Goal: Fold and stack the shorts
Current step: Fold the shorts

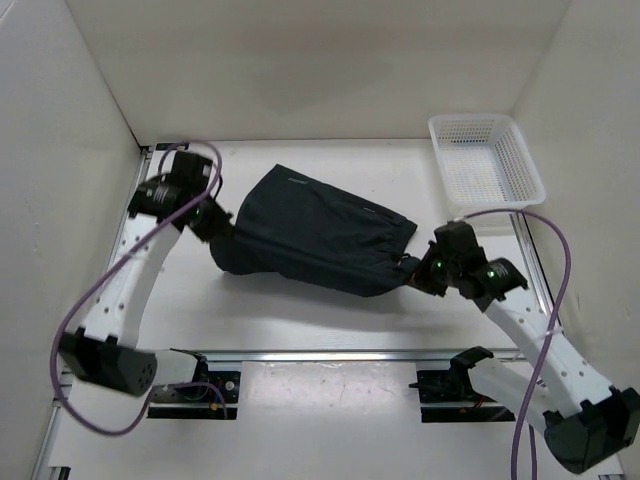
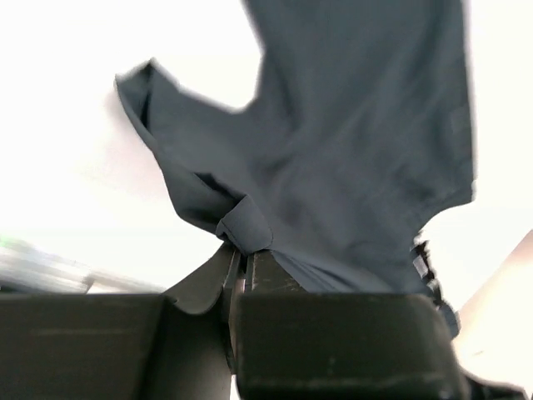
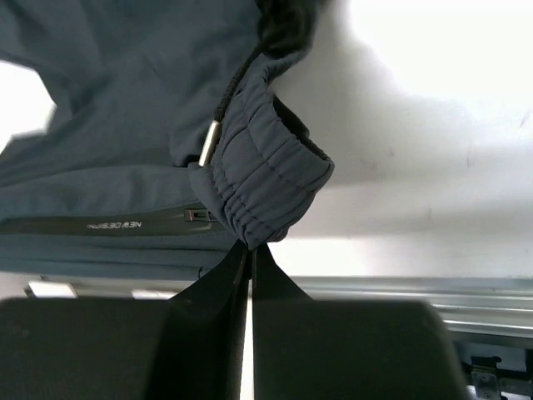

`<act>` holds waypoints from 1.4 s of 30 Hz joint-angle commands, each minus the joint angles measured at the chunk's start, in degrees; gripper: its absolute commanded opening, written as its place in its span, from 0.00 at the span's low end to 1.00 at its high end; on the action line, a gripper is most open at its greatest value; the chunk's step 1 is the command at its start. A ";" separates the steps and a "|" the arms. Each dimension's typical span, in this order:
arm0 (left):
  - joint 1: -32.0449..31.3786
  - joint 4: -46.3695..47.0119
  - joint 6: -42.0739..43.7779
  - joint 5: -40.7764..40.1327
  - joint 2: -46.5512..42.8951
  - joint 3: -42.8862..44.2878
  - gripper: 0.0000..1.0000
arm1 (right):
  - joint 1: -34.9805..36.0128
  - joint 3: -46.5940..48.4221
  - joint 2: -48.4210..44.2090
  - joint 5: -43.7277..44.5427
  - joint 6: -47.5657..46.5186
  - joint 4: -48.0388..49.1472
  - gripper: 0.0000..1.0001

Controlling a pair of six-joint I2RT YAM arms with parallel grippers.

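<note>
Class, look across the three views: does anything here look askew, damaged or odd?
The shorts are askew: stretched on a slant between the left hand and the right hand, each pinching an edge. No damage shows.

White panels box me in: a back wall [image 1: 320, 70] ahead, with a left wall [image 1: 50, 150] and a right wall [image 1: 595, 100] slanting in at either side. A faint darker patch sits in the middle of the back wall. My worktop [image 1: 330, 320] is flat, matt and white, and meets the back wall in a straight seam. A silver metal rail [image 1: 330, 355] crosses its near edge, and a metal strip [image 1: 538, 285] lines its right edge. Nearer than the rail lies a white base panel [image 1: 330, 420]. The light is bright and even, with soft grey shadows. In my wrist views the worktop glares almost to pure white.
</note>
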 commanded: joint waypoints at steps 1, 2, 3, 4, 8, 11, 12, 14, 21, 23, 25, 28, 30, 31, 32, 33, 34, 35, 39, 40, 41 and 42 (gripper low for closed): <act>1.03 1.41 5.01 -12.66 8.78 12.43 0.10 | -0.42 8.74 7.40 10.45 -3.92 -6.12 0.00; 1.03 1.41 5.80 -12.67 14.03 15.51 0.10 | -0.42 10.78 9.35 11.94 -5.48 -6.12 0.00; 1.56 1.41 6.42 -13.45 16.69 18.41 0.10 | -0.42 12.71 11.20 12.65 -6.02 -6.12 0.00; 1.56 2.19 7.99 -13.46 19.24 24.27 0.10 | -0.42 14.47 14.87 13.44 -6.02 -6.12 0.00; 2.61 2.73 11.26 -11.62 32.60 38.01 0.10 | -0.95 22.90 23.85 15.46 -7.43 -5.06 0.00; 3.14 2.73 12.66 -9.78 42.27 47.33 0.10 | -2.09 27.74 30.80 16.26 -7.96 -4.54 0.00; 3.14 2.73 12.67 -9.77 44.47 49.44 0.10 | -3.05 28.80 32.21 16.26 -7.96 -4.53 0.00; 3.14 3.86 14.42 -7.93 50.89 56.01 0.10 | -5.15 30.39 36.08 16.78 -7.96 -4.01 0.00; 4.20 13.59 17.68 0.76 64.61 68.89 0.10 | -10.09 37.50 46.44 16.08 -7.26 0.20 0.08; 4.20 16.69 18.29 1.91 66.72 71.50 0.14 | -11.66 39.87 48.82 14.33 -8.05 1.79 0.32; 4.20 18.28 19.16 3.32 68.57 75.63 0.45 | -12.19 44.09 52.25 13.80 -8.05 1.79 0.56; 3.67 18.81 21.89 3.94 66.83 76.37 1.00 | -12.20 46.47 53.49 11.43 -8.05 1.18 0.92; 3.67 19.51 25.13 1.58 61.39 71.82 1.00 | -12.20 44.91 51.30 11.42 -8.05 1.18 0.92; 3.67 19.51 26.28 1.05 59.54 69.96 1.00 | -12.20 41.85 50.25 10.90 -8.05 1.18 0.92; 3.67 19.51 27.16 1.04 55.43 67.68 1.00 | -12.20 39.73 47.89 10.20 -8.05 1.96 0.92; 4.28 19.51 27.17 0.43 53.30 61.91 1.00 | -12.20 37.28 46.56 9.50 -8.05 2.58 0.89; 4.89 19.51 27.17 0.42 51.28 58.55 1.00 | -12.20 31.86 45.24 8.53 -8.05 3.28 0.79; 5.68 19.51 26.65 1.73 47.87 55.21 1.00 | -12.20 29.19 42.88 5.91 -7.44 3.90 0.75; 9.11 17.24 25.94 5.96 43.01 39.38 0.61 | -12.20 16.97 37.42 -1.48 -7.43 9.16 0.81; 9.12 16.45 25.24 6.66 42.48 33.44 0.61 | -12.20 13.64 35.76 -4.37 -7.43 10.13 0.91; 9.64 16.44 24.19 6.66 42.47 30.59 0.65 | -12.20 12.22 35.22 -5.53 -6.91 11.10 0.95; 9.65 16.44 23.66 7.45 41.95 28.30 0.72 | -12.20 11.16 35.21 -6.58 -6.90 12.94 0.97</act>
